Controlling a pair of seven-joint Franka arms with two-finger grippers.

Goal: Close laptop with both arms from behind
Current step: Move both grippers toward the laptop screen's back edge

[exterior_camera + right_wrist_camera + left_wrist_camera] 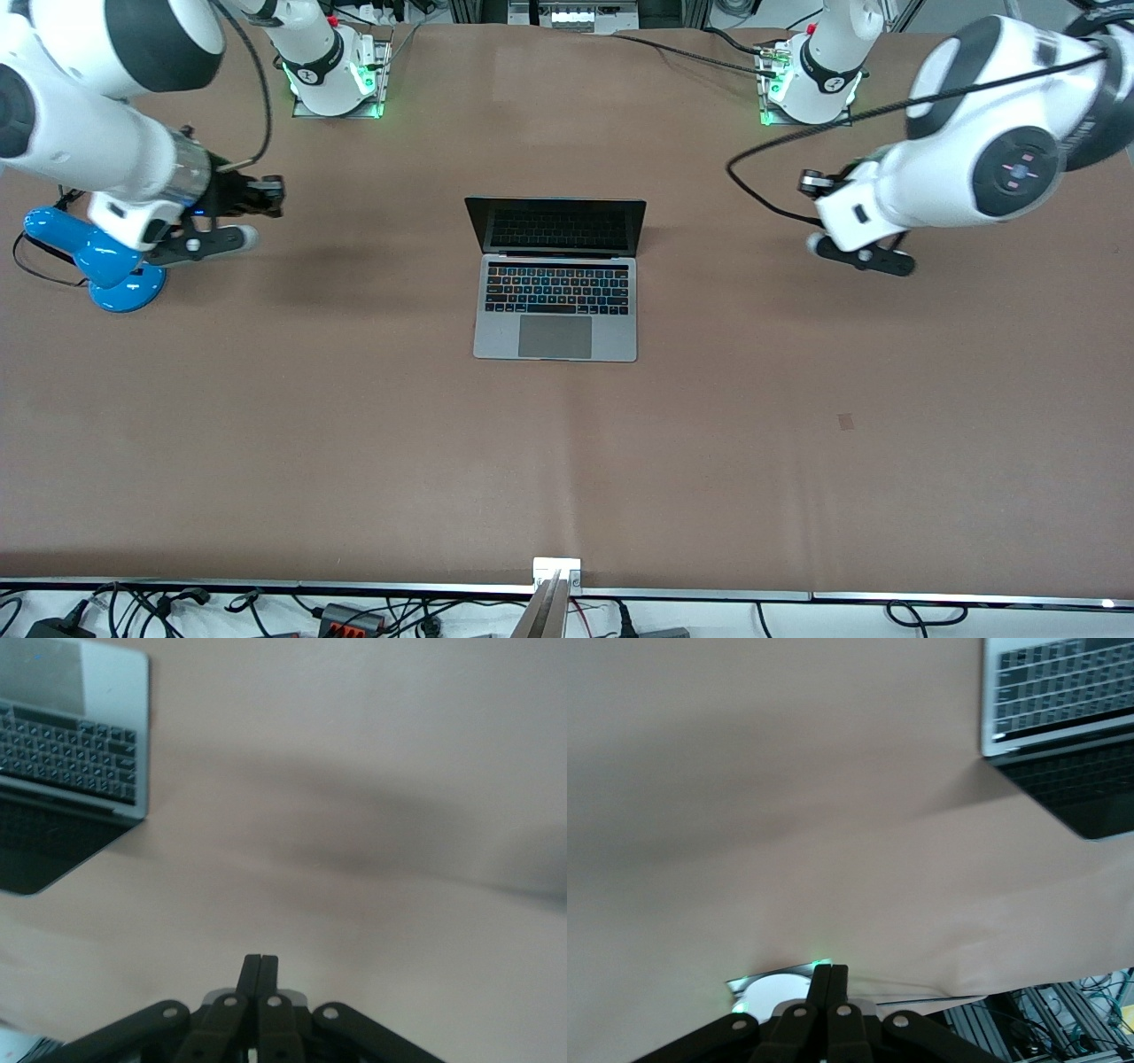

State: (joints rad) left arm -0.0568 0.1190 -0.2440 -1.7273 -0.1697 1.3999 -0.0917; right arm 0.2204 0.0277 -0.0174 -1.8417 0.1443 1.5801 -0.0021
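Laptop (555, 279) open at the middle of the brown table (354, 425), dark screen upright, keyboard and trackpad toward the front camera. Well apart from both grippers, lying between them.

Left gripper (813, 184) up in the air over bare table toward the left arm's end, holding nothing, touching nothing. In the left wrist view, fingers (829, 985) pressed together, clenched, with the laptop (1063, 726) off at a corner.

Right gripper (275, 197) over the table toward the right arm's end, just beside a blue stand (97, 261). Fingers (260, 974) likewise closed on nothing; laptop (66, 771) at the edge of that view.
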